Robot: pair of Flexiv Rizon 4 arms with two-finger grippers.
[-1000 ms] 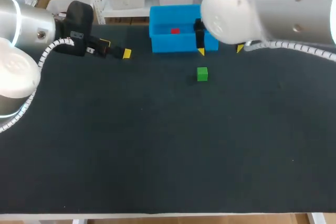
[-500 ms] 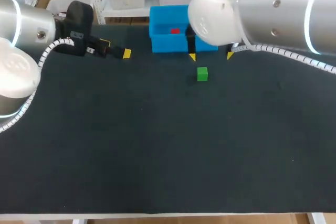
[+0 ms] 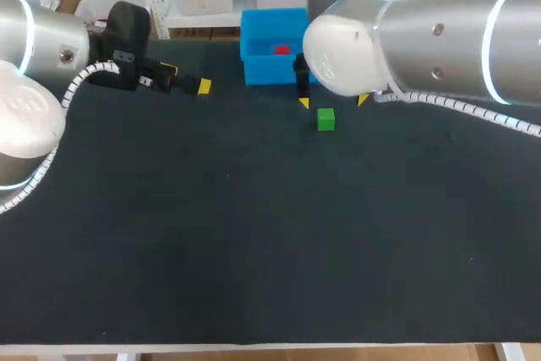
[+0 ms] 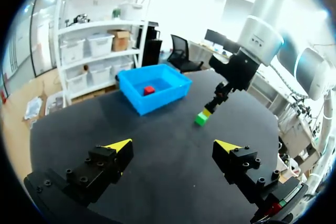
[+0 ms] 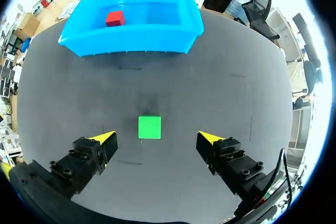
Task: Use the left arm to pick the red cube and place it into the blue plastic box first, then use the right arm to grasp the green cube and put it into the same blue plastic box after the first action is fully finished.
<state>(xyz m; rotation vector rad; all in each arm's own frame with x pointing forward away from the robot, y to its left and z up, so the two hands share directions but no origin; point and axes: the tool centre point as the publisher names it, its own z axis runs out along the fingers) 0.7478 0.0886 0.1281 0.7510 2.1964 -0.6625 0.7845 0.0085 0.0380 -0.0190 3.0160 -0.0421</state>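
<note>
The red cube (image 3: 281, 50) lies inside the blue plastic box (image 3: 262, 69) at the table's far edge; it shows there too in the right wrist view as the red cube (image 5: 115, 18) in the blue box (image 5: 131, 38). The green cube (image 3: 325, 119) rests on the black table in front of the box. My right gripper (image 3: 333, 101) hangs open just above it; the green cube (image 5: 149, 127) lies between and slightly ahead of the open right gripper (image 5: 157, 138), untouched. My left gripper (image 3: 188, 79) is open and empty at the far left, seen as the left gripper (image 4: 174, 145).
The black table (image 3: 254, 234) stretches wide toward the front. In the left wrist view my right arm (image 4: 239, 69) stands over the green cube (image 4: 200, 119), with the blue box (image 4: 153, 86) beyond it.
My right gripper has moved from over the box's front right corner toward the left and nearer, down over the green cube. The left arm has stayed still.
</note>
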